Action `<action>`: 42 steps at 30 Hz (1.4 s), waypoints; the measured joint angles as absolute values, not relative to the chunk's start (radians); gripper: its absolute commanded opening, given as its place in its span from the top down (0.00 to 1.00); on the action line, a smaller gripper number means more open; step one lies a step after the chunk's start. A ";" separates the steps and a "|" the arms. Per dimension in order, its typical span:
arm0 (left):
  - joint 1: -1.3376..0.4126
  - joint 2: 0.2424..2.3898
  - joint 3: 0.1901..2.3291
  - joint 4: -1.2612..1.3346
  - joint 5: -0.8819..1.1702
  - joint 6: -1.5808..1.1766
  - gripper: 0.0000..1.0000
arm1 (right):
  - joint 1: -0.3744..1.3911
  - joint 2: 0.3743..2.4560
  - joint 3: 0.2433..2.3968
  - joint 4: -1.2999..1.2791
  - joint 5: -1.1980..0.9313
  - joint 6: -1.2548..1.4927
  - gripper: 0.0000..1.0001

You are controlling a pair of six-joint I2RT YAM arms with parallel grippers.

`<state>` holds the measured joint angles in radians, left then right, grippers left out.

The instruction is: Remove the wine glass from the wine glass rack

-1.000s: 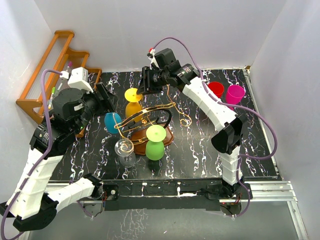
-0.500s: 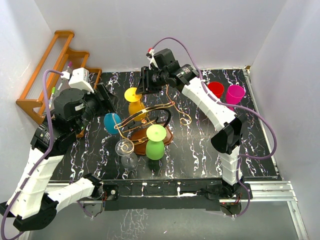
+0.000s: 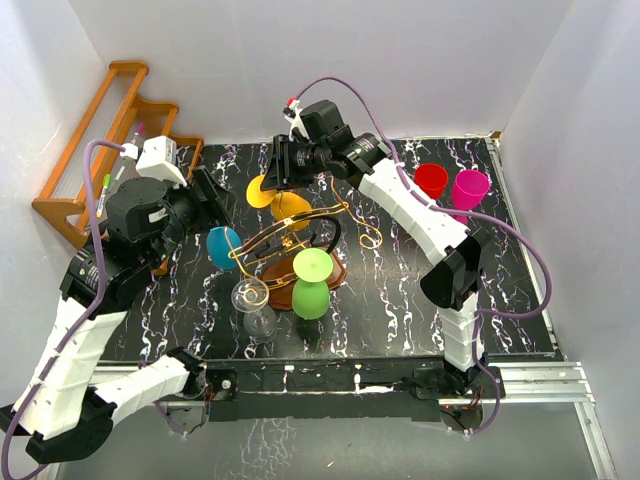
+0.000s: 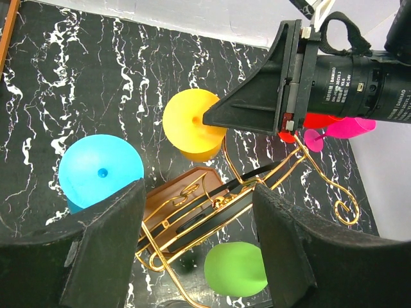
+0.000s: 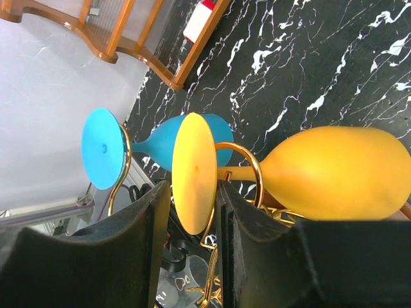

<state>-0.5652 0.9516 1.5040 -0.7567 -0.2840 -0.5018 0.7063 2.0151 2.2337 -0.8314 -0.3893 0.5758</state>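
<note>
Fingers [image 5: 144, 244] of our right gripper [image 5: 194, 192] clamp the yellow glass [image 5: 334, 173] by its foot.
Its stem lies in the gold loop of the rack [image 4: 167, 199]; our left gripper [image 4: 198, 192] gapes wide, empty.

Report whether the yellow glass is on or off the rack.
On: the yellow wine glass has its stem inside a gold loop of the wine glass rack, foot pinched by the right gripper.

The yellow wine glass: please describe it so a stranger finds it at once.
A gold wire rack stands on the black marble table. The yellow wine glass is at its far side. Unlike the blue glass, green glass and clear glass, its foot sits inside the right end effector.
</note>
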 measured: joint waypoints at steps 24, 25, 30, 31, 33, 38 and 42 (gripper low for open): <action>-0.565 0.936 1.504 -0.764 -0.294 -0.509 0.34 | 0.688 1.920 2.018 -0.637 -0.362 0.685 0.92; -0.565 0.936 1.504 -0.764 -0.294 -0.510 0.34 | 0.683 1.908 1.998 -0.616 -0.366 0.696 0.92; -0.565 0.936 1.504 -0.764 -0.292 -0.517 0.35 | 0.652 1.883 1.954 -0.526 -0.389 0.752 0.92; -0.565 0.936 1.504 -0.764 -0.292 -0.518 0.35 | 0.648 1.876 1.944 -0.518 -0.395 0.763 0.93; -0.565 0.936 1.504 -0.764 -0.291 -0.521 0.35 | 0.641 1.866 1.926 -0.503 -0.402 0.776 0.92; -0.565 0.936 1.504 -0.764 -0.291 -0.525 0.35 | 0.639 1.864 1.916 -0.472 -0.421 0.796 0.92; -0.565 0.937 1.504 -0.764 -0.291 -0.525 0.35 | 0.639 1.864 1.911 -0.463 -0.424 0.807 0.92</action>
<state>-0.5652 0.9371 1.5036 -0.7643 -0.2913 -0.5251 0.6392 1.8641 1.9110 -0.4633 -0.4244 0.8066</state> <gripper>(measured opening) 0.654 0.077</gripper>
